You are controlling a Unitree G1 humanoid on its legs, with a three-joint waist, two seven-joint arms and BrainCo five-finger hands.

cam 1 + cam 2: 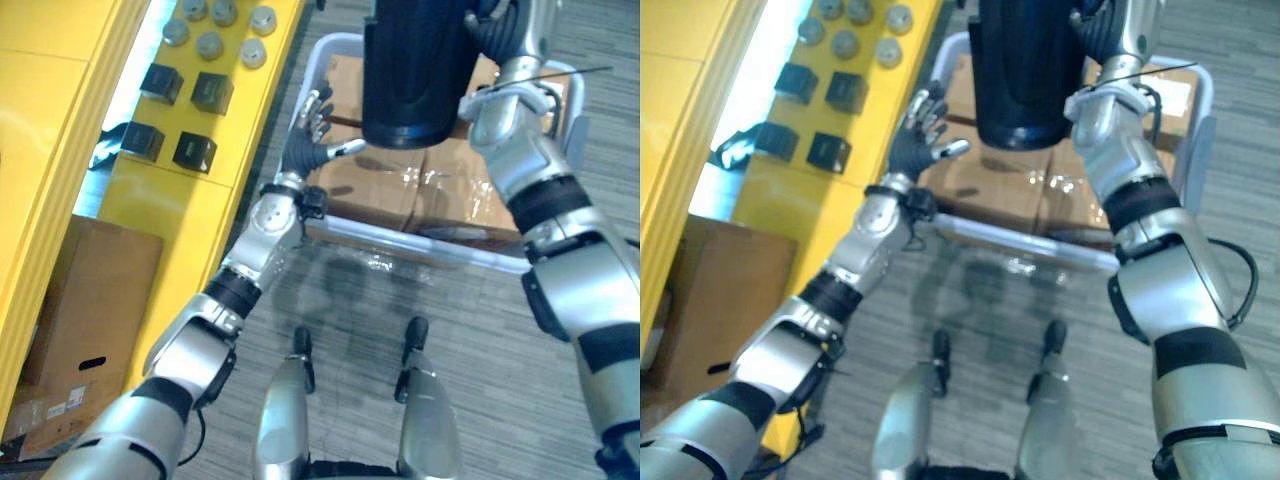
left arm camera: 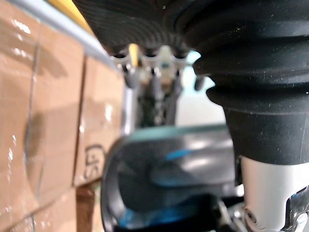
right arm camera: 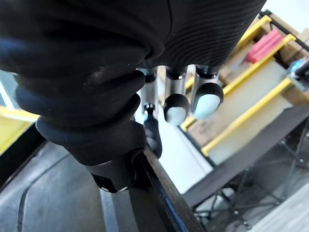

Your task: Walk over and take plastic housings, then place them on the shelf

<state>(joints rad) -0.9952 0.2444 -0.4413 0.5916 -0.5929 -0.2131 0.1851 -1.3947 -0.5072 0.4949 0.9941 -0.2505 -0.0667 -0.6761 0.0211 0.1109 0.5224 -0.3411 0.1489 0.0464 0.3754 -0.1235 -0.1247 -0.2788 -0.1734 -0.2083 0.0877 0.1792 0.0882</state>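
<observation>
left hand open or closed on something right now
Open. The left hand has its fingers straight and spread, thumb out, beside the dark plastic housing above the cart of boxes. Nothing sits in its grasp.

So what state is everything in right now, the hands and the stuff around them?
Large dark plastic housing: held in the air, resting on nothing.
Right hand: shut on that housing.
Left hand: open, fingers spread, empty.
Brown cardboard boxes: taped shut, in the grey cart.
Small black cubes: resting on the yellow shelf.
</observation>
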